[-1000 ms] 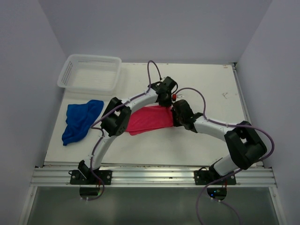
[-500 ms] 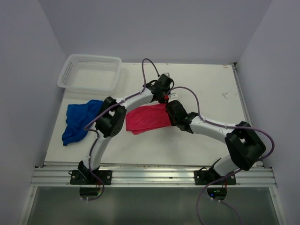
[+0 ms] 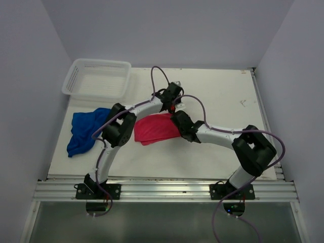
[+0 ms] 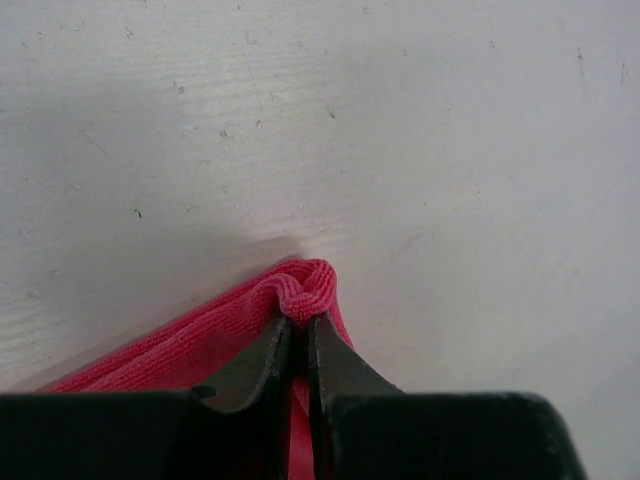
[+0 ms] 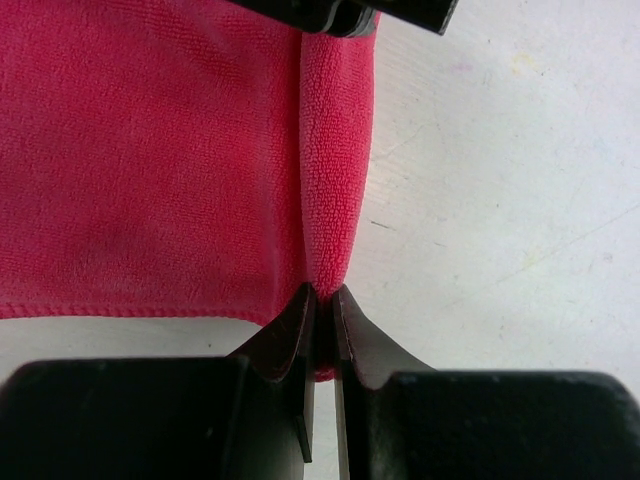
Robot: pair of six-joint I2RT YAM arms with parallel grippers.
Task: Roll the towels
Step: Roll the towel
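A red towel [image 3: 154,129] lies mid-table with its right edge folded over into a narrow roll. My left gripper [image 3: 170,100] is shut on the far corner of that rolled edge [image 4: 302,290]. My right gripper [image 3: 178,121] is shut on the near end of the same edge [image 5: 335,200]; the left gripper's fingers show at the top of the right wrist view. A crumpled blue towel [image 3: 85,129] lies at the table's left, apart from both grippers.
A white plastic basket [image 3: 97,78] stands at the back left corner. Walls close in the table [image 3: 223,96] on the left, back and right. The arm cables arch over the middle of the table.
Both grippers have moved left with the red towel's right edge, folding it further over the towel. The red towel now looks narrower. The blue towel has not moved.
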